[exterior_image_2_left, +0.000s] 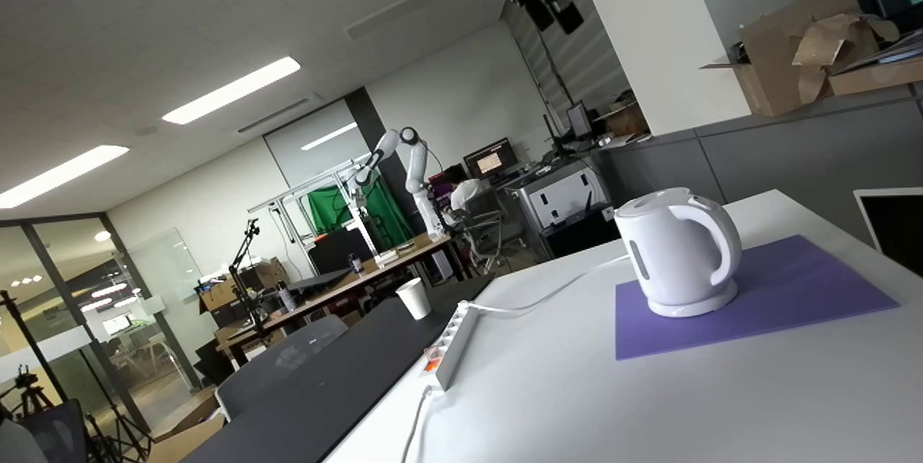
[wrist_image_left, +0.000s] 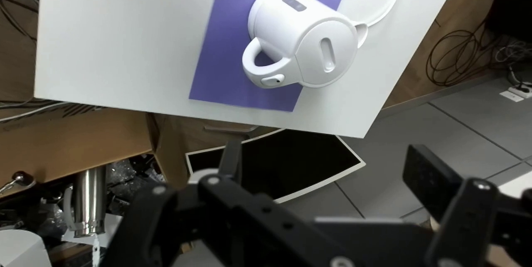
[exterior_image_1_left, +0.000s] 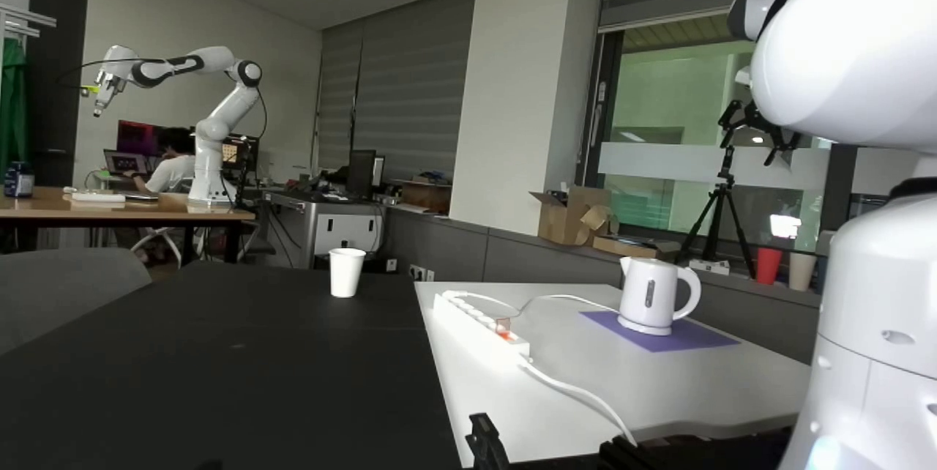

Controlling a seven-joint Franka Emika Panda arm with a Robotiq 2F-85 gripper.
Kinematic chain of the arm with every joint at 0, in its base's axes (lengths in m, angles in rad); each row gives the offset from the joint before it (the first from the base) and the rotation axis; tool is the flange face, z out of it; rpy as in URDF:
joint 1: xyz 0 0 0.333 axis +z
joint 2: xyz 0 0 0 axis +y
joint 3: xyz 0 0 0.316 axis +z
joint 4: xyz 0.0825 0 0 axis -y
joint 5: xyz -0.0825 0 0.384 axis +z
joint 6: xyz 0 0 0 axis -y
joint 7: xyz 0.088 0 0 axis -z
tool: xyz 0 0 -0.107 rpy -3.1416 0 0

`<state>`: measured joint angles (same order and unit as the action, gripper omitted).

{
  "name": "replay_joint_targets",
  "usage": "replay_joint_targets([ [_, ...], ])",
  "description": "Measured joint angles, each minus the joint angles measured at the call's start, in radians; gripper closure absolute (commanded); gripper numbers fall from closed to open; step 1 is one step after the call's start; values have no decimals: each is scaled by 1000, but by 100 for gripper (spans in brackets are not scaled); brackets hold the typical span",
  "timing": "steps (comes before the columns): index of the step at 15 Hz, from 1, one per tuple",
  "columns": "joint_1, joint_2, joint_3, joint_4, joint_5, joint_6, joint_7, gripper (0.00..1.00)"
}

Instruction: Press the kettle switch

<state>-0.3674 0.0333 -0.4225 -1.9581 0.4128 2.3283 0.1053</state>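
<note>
The white kettle [exterior_image_1_left: 650, 294] stands upright on a purple mat in both exterior views; it also shows there at closer range [exterior_image_2_left: 674, 254]. In the wrist view the kettle [wrist_image_left: 291, 30] is seen from above, with its lid, spout and loop handle [wrist_image_left: 249, 61] visible. A small white switch [wrist_image_left: 273, 80] with a dark dot sits on top of the handle. My gripper [wrist_image_left: 324, 159] is open, its two black fingers wide apart with nothing between them. The gripper shows high above the table in both exterior views [exterior_image_1_left: 750, 150], [exterior_image_2_left: 554, 17], apart from the kettle.
The purple mat [exterior_image_2_left: 807, 290] lies on the white table [exterior_image_2_left: 577, 391]. A white power strip [exterior_image_1_left: 468, 323] with an orange switch and cables lies along the table's edge. A white paper cup [exterior_image_1_left: 346, 274] stands on the black table [exterior_image_1_left: 234, 367]. A monitor [wrist_image_left: 291, 159] is beyond the table edge.
</note>
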Motion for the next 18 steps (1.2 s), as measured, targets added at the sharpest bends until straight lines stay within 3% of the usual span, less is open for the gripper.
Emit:
replay_joint_targets([
  [1,-1,30,3,7,31,27,-10,26],
  [6,-47,227,43,97,232,115,-69,62],
  [11,-143,432,115,266,371,91,-86,95],
  [13,-170,499,139,336,392,75,-86,100],
  [18,-209,641,159,483,387,-12,-28,100],
])
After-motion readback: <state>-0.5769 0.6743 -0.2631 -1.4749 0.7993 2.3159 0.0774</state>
